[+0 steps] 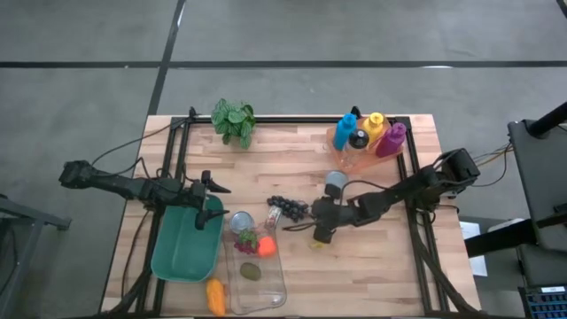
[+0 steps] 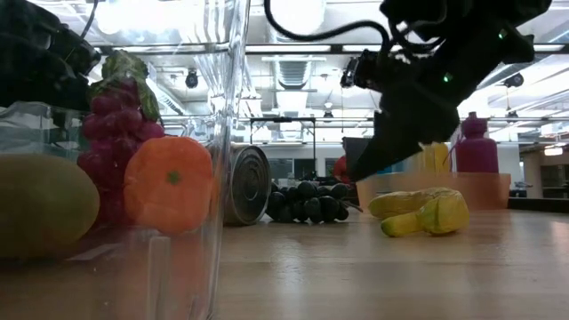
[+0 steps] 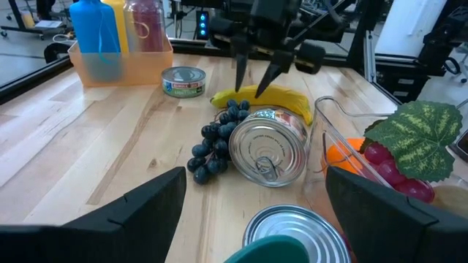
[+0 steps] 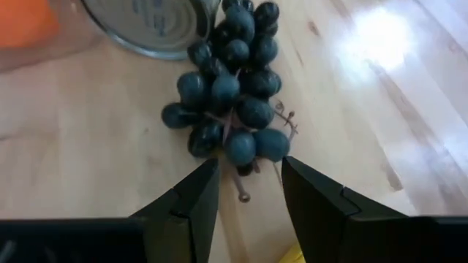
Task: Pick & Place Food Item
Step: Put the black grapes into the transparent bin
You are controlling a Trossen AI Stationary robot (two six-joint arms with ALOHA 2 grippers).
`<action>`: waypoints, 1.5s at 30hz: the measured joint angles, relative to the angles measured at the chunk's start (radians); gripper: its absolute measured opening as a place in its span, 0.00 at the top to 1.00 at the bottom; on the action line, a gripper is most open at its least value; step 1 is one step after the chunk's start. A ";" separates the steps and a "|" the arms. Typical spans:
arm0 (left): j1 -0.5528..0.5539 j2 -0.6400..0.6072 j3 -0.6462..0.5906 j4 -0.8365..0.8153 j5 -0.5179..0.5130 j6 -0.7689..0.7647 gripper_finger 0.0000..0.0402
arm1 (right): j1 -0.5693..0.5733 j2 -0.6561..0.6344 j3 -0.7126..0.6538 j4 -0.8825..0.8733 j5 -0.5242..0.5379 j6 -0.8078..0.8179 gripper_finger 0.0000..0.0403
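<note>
Dark grapes (image 4: pixel 230 88): on bare wood just ahead of the fingertips, stem end nearest;
Right gripper (image 4: pixel 248 183): fingers parted, pinching nothing

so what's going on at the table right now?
The right gripper hangs low over the tabletop with its fingers apart, nothing between them. The dark grapes lie just ahead of it, beside a can on its side, and a banana lies on the wood under the arm. The left gripper waits, open and empty, over the green bin. The clear box already holds some fruit, and the grapes aren't picked up yet.
</note>
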 joint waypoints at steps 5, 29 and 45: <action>0.000 0.000 0.000 0.000 0.000 0.000 0.16 | -0.001 0.050 0.000 0.010 -0.006 -0.002 0.54; 0.000 0.000 0.000 0.000 0.000 0.000 0.16 | -0.094 0.075 0.000 0.022 -0.158 -0.103 0.44; 0.000 0.000 0.000 0.000 0.000 0.000 0.16 | -0.095 0.120 0.001 0.063 -0.195 -0.108 0.44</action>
